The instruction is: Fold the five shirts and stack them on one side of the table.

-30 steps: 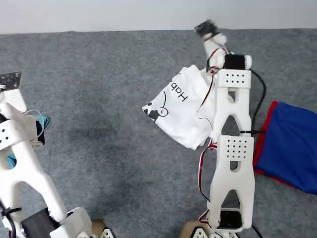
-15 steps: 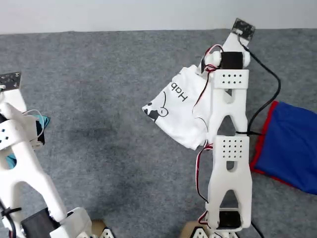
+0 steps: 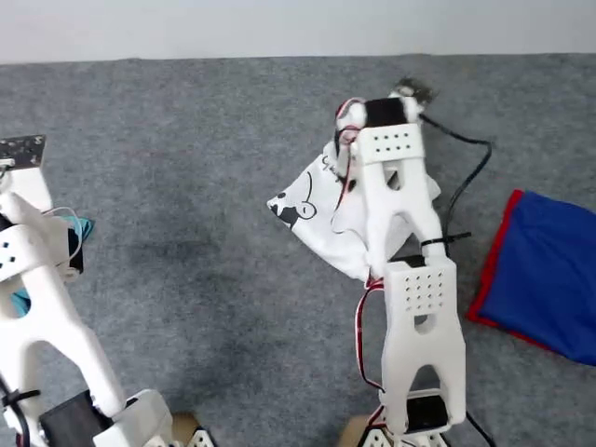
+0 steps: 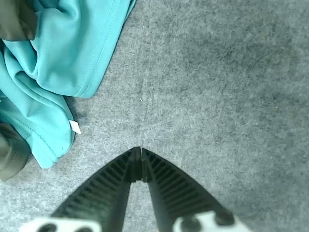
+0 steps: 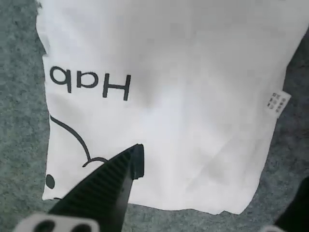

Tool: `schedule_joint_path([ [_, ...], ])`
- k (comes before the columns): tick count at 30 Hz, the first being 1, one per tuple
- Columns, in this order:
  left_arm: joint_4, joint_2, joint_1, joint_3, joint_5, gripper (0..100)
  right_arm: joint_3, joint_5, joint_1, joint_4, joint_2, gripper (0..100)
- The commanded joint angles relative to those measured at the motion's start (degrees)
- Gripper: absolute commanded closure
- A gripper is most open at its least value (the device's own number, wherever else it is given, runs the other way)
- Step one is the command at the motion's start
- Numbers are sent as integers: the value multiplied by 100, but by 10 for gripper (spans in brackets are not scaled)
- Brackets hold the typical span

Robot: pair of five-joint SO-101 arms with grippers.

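Note:
A white shirt [image 5: 183, 87] with black print lies folded in the middle of the grey table; in the high view, the white shirt [image 3: 312, 200] is partly covered by the right arm [image 3: 391, 158]. My right gripper [image 5: 217, 193] hangs open just above this shirt, one finger [image 5: 118, 179] over the printed part. A crumpled teal shirt [image 4: 53, 58] lies at the table's left edge, the same teal shirt [image 3: 82, 227] peeking out under the left arm. My left gripper [image 4: 141, 162] is shut and empty, over bare table beside it.
A folded blue shirt [image 3: 549, 275] with a red edge lies at the table's right side. The grey felt table [image 3: 186, 168] is open between the two arms. The table's far edge meets a pale wall [image 3: 279, 28].
The right arm has swung left, from the white shirt's far right corner to over its middle. The left arm has kept still.

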Motion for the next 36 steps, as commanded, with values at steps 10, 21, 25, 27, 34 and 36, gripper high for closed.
schedule_joint_path([
  [10,-88,35,18,-110,-62,994,-26,-299,154,-681,892,526],
  [21,-79,35,18,-92,-53,994,-167,-193,154,-901,1516,578],
  [25,-62,26,18,-92,-53,994,-167,-193,189,-892,1525,794],
  [27,-62,26,18,-92,-53,994,-167,-185,189,-910,1525,891],
  [34,-62,9,9,-92,-62,994,-185,-167,215,-901,1516,929],
  [36,-62,9,9,-92,-62,994,-202,-44,295,-892,1455,983],
])
